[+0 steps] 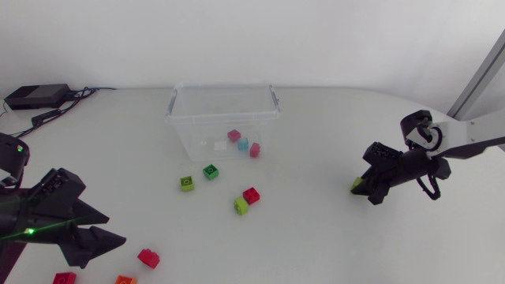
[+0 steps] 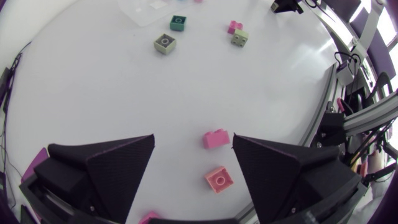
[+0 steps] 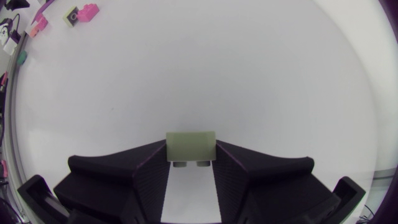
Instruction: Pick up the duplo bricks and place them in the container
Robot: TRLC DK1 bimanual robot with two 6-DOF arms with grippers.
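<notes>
At eight o'clock on the table, seen from above: left gripper (image 1: 112, 229), released, fingers spread wide, nothing between them. Just off its fingertips, at four o'clock, a red brick (image 1: 148, 257). Along the near edge, a crimson brick (image 1: 65, 278) and an orange brick (image 1: 125, 279).

Toward twelve o'clock: clear container (image 1: 221, 117), upright, with a pink brick (image 1: 233, 136), a blue brick (image 1: 243, 144) and a rose brick (image 1: 255, 150) inside. At its six o'clock, on the table, an olive brick (image 1: 186, 183) near a dark green brick (image 1: 211, 170). Further toward five o'clock, a lime brick (image 1: 241, 205) touching a scarlet brick (image 1: 252, 195).

At three o'clock: right gripper (image 1: 363, 189), clenched on a pale green brick (image 3: 191, 146), one finger pressed against each side.
</notes>
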